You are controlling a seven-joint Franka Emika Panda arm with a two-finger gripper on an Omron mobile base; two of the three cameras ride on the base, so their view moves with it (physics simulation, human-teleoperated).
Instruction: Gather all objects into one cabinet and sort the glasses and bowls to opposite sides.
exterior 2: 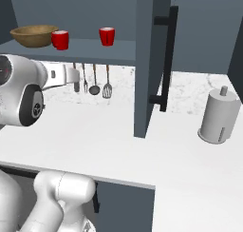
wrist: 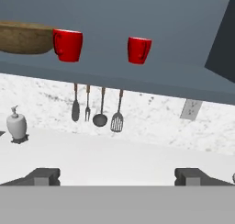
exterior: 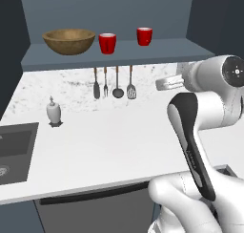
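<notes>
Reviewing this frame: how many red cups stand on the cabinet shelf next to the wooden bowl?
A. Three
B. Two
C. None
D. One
B. The shelf holds the wooden bowl, one red cup right beside it and a second red cup further along; no other cup is visible there.

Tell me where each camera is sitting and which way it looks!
Left base view: behind the arm, on its left, looking forward and down at the counter and shelf; the white arm rises lower right.
Right base view: behind, on its right; arm lower left, paper towel roll nearby.
Hand view: on the hand, facing the wall; open gripper at the bottom.
All share the bowl, two red cups and utensils.
</notes>
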